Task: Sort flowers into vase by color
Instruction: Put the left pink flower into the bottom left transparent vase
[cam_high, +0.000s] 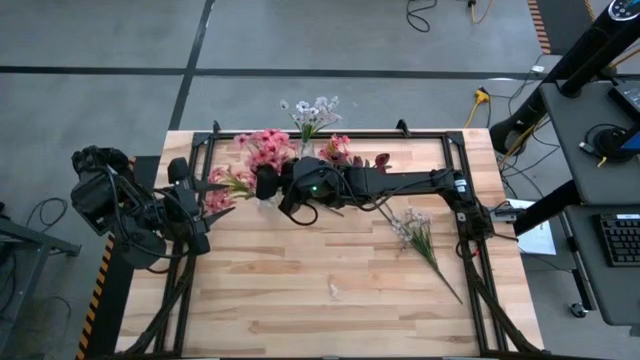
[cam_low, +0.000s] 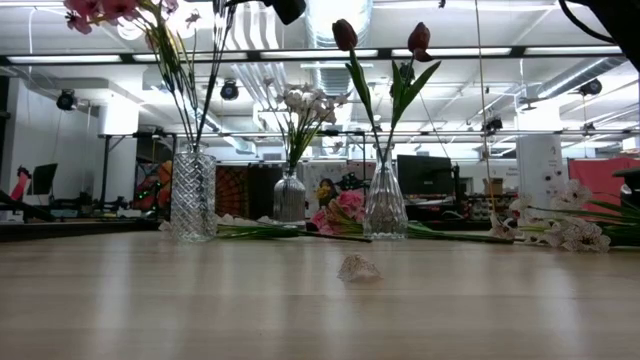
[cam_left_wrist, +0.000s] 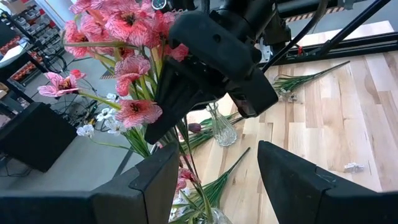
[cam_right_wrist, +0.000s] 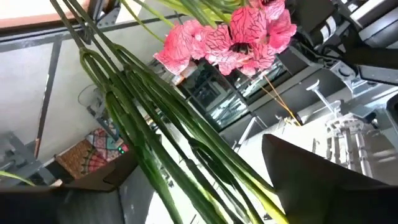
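Low view: three vases along worktop's far edge already hold pink stems (cam_low: 165, 60), white (cam_low: 300, 105), red tulips (cam_low: 380, 60). My right claw (cam_high: 268, 183) open around pink stalks at left vase; left claw (cam_left_wrist: 211, 180) open, idle. White stem (cam_high: 418, 235) near right edge, pink bloom (cam_low: 340, 212) by vases still lying loose.

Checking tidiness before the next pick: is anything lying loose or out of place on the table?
Yes. A small crumpled scrap, maybe a fallen petal, lies alone mid-table, and a white-blossomed stem still lies flat near the right arm's base.

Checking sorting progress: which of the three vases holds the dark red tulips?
The narrow-necked vase on the right in the low view; two dark red tulips rise from it. The others hold pink and white flowers.
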